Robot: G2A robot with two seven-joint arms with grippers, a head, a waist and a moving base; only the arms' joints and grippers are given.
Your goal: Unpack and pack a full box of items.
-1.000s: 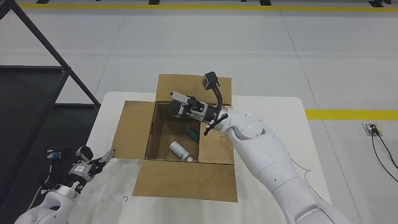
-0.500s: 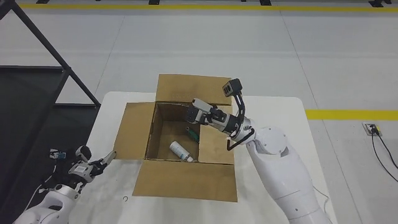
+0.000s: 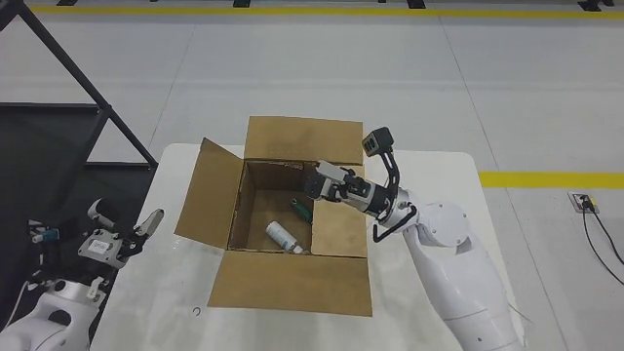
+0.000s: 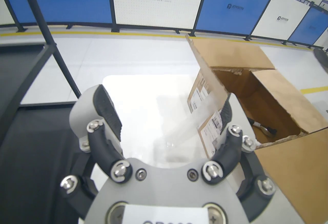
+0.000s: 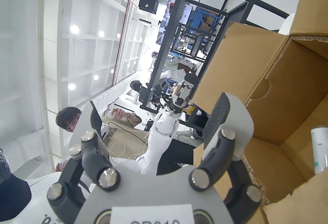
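Right end effector point(image 3: 316, 182) wide and empty over right side of box point(image 3: 292, 283), white bottle point(image 3: 285, 237) and green item point(image 3: 302, 210) on its floor.

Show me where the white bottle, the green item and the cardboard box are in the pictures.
white bottle point(image 3: 284, 237): top view, on the middle of its body.
green item point(image 3: 300, 210): top view, on its middle.
cardboard box point(image 3: 292, 283): top view, on its near open flap.
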